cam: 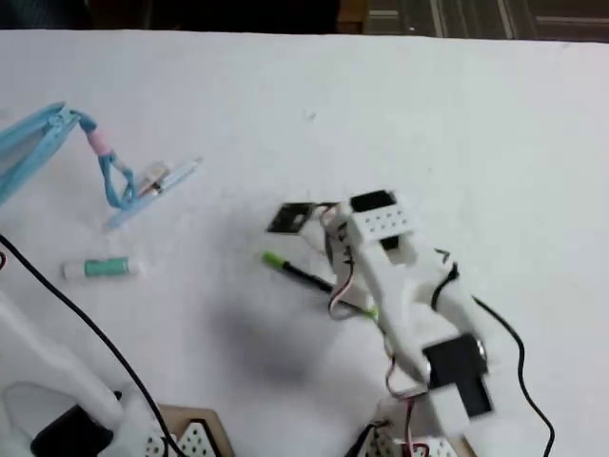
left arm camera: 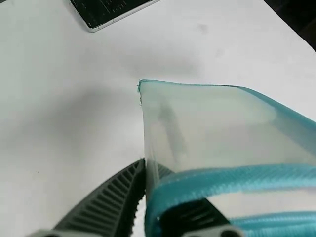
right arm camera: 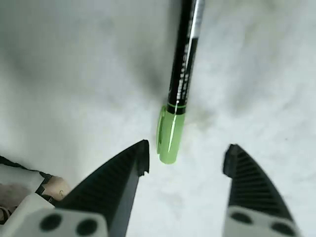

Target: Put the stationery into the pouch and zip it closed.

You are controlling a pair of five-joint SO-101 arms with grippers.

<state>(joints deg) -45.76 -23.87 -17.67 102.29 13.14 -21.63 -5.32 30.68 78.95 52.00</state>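
A translucent pouch [left arm camera: 212, 128] with blue zip edges is pinched at its rim by my left gripper [left arm camera: 148, 173], which is shut on it. In the high view the pouch [cam: 29, 143] lies at the far left, its zip pull on a pink and blue strap [cam: 109, 171]. A black pen with a green cap [right arm camera: 177, 98] lies on the table. My right gripper [right arm camera: 187, 155] hangs open just above its cap end, touching nothing. From above, the pen [cam: 303, 274] lies mid-table beside the right gripper [cam: 293, 222]. A white and green glue stick [cam: 103, 268] and a clear pen [cam: 157, 181] lie left of centre.
The table [cam: 428, 124] is white. A dark flat device with a pale edge [left arm camera: 111, 10] lies beyond the pouch. The left arm's white body [cam: 57, 400] and black cable cross the lower left corner. Wooden arm bases [cam: 195, 433] sit along the front edge.
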